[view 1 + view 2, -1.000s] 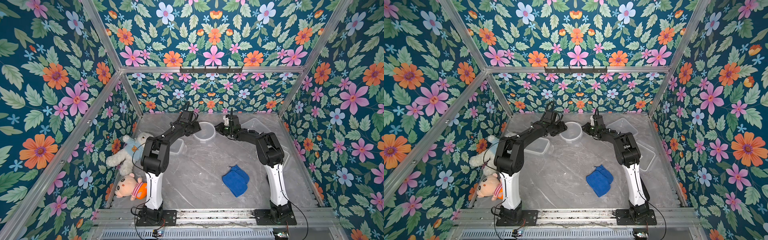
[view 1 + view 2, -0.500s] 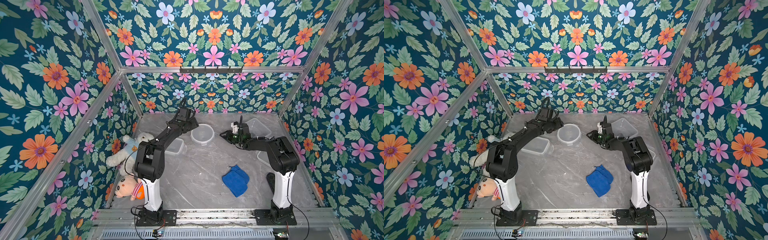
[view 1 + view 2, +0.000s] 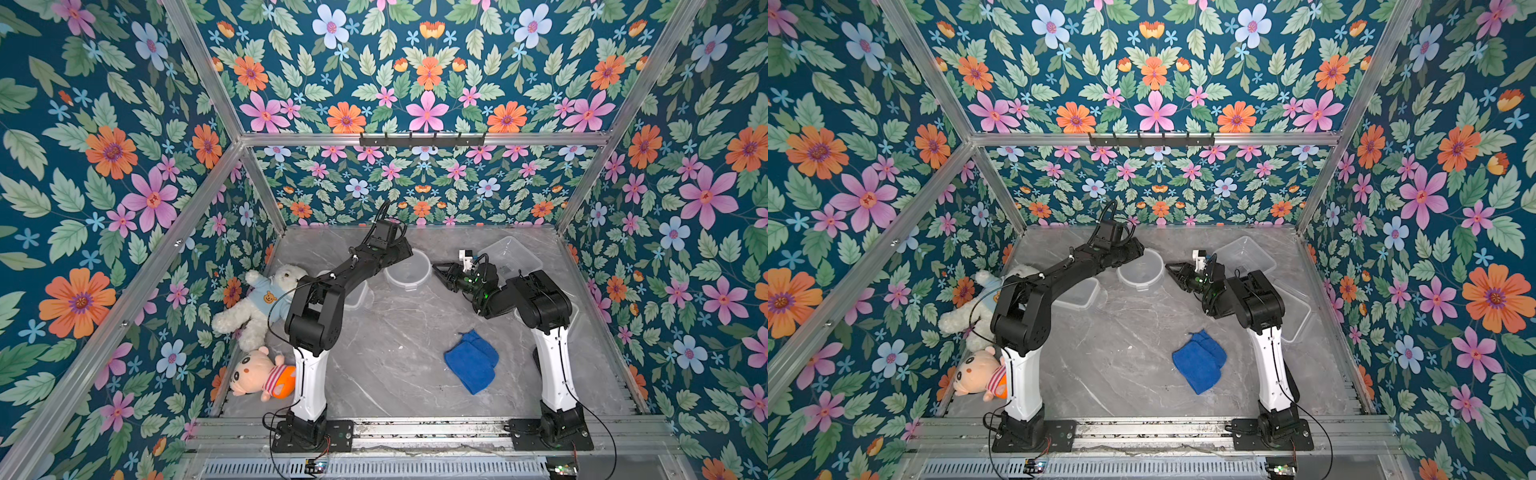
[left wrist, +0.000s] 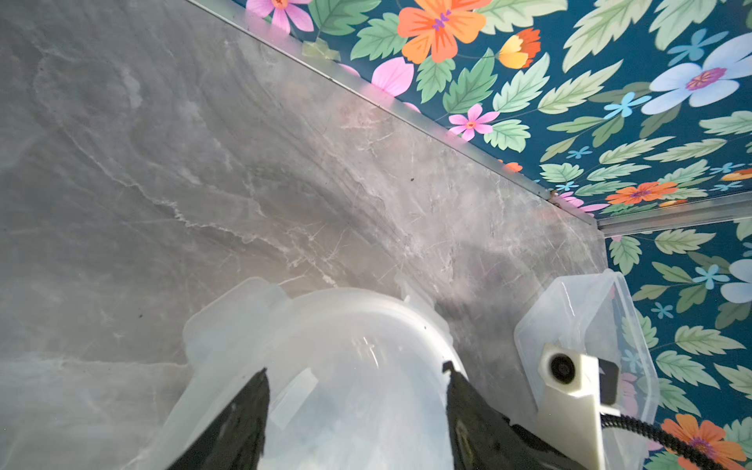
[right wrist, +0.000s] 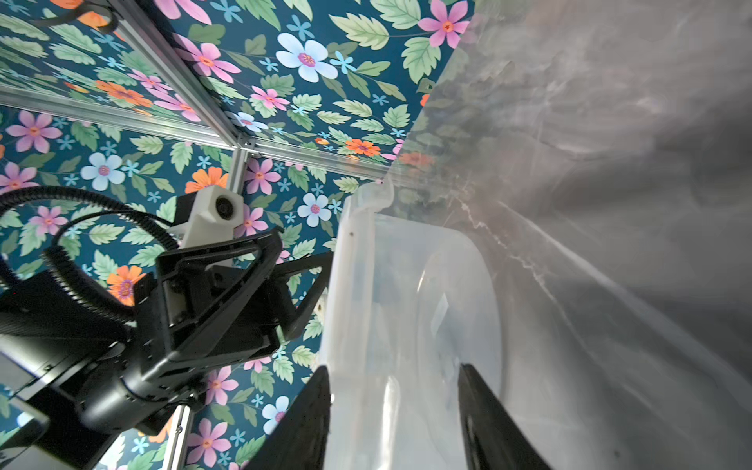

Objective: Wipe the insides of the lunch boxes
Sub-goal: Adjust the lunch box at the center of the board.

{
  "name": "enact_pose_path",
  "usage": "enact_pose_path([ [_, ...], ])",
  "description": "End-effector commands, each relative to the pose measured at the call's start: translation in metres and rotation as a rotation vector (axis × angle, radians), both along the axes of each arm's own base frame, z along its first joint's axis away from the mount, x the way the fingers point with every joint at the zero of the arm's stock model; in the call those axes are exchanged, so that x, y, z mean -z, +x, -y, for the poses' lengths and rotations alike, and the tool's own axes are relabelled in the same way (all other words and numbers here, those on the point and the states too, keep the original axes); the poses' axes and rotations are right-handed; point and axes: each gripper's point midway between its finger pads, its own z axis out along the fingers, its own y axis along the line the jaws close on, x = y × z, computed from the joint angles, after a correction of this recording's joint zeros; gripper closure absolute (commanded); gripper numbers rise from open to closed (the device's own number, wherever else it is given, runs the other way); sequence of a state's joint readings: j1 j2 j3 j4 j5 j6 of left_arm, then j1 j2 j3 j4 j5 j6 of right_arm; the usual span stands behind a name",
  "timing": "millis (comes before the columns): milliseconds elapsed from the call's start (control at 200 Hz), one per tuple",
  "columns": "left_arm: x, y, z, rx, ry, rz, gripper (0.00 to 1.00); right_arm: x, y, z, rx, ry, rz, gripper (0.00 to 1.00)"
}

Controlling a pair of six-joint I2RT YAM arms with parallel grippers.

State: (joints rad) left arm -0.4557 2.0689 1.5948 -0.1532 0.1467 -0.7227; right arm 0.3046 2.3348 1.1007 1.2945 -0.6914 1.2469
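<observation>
The right pincer [image 3: 439, 275] has dropped lower beside the round tub [image 3: 409, 272] and its jaws have spread wider.

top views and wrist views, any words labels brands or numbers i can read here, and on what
No words, brands or numbers can be read in any view.
Pale label on the base of the round clear plastic tub: too blurred to read.
Light blue shirt of the white teddy bear: a small bear-face picture, no lettering legible.

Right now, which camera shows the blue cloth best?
The top views, equally: in both top views the blue cloth lies whole and uncovered, near the right arm. Neither wrist view shows it; both look at the round lunch box.
</observation>
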Motion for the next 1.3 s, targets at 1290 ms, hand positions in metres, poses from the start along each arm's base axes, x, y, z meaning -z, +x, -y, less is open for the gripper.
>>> enact_pose_path([
  [1290,0.0,-0.056,-0.04,-0.004,0.086,-0.14,0.25,-0.011,-0.083,-0.022,-0.056,-0.036,-0.025,0.49],
])
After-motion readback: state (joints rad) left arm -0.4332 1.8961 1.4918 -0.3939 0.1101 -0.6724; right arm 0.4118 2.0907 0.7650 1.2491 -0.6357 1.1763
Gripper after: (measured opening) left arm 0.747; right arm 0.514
